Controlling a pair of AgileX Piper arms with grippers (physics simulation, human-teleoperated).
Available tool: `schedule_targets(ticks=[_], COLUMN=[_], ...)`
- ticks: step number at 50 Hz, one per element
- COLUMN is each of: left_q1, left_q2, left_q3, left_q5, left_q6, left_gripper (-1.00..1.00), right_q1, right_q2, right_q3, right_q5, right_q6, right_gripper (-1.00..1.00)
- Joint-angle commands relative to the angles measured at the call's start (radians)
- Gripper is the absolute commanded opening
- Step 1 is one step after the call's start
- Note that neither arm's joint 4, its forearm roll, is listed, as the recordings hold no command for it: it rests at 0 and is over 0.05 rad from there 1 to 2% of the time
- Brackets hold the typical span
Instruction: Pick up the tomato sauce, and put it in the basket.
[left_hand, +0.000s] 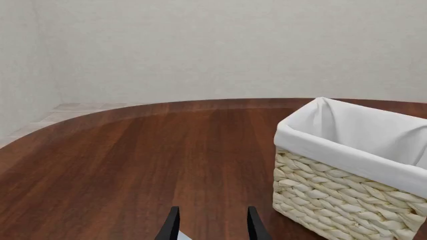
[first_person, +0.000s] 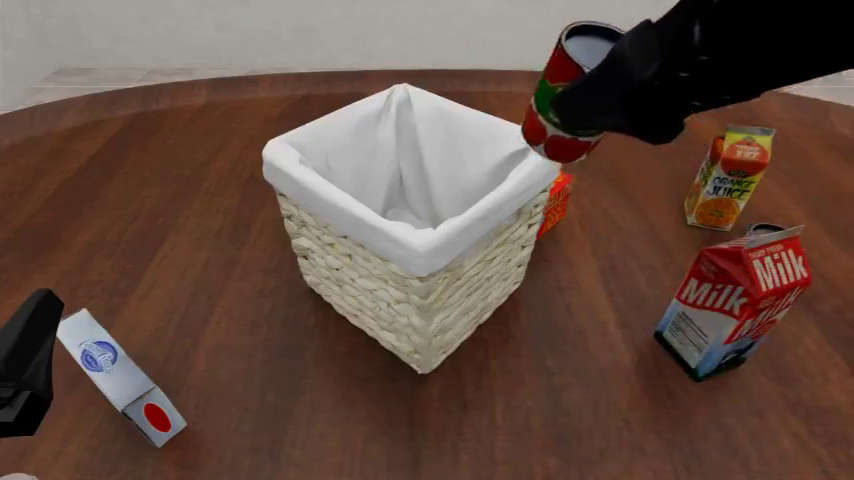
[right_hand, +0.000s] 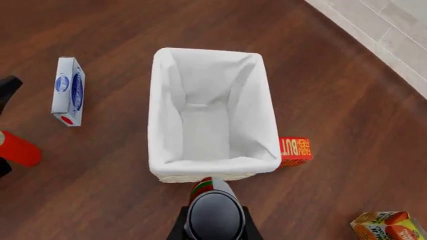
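On the dark wooden table (first_person: 200, 230) stands the basket (first_person: 407, 270), cream wicker, white-lined. Just above its rim, the right gripper (first_person: 587, 105) clamps the tomato sauce (first_person: 563, 95), a tilted red-and-green tin with a silver top. The left gripper (left_hand: 212, 225), beside the basket, gapes empty.

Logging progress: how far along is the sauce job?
Pick-up looks done: the right end effector holds the can in the air, at the basket's right-hand rim. The basket looks empty inside. Left: move over the opening and release.
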Motion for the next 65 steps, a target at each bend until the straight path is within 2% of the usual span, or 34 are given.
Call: schedule_targets(ticks=[1,25,50,65], left_q1=[0.0,0.0,0.0,0.0], left_q2=[0.0,0.0,0.0,0.0], left_q3=[0.0,0.0,0.0,0.0], left_q5=[0.0,0.0,0.0,0.0], left_q6=[0.0,0.0,0.0,0.0], left_gripper=[1.0,1.0,1.0,1.0], right_q1=[0.022,0.014,0.018,0.01], right_q2=[0.081,0.221,0.352,0.427], right_q3=[-0.087,-0.178,-0.299,-0.32], right_q5=[-0.014,-0.051,-0.045,-0.08], right_q6=[0.03,0.032,0.027,0.025], right_gripper=[-1.0,-1.0,-1.0,-1.0])
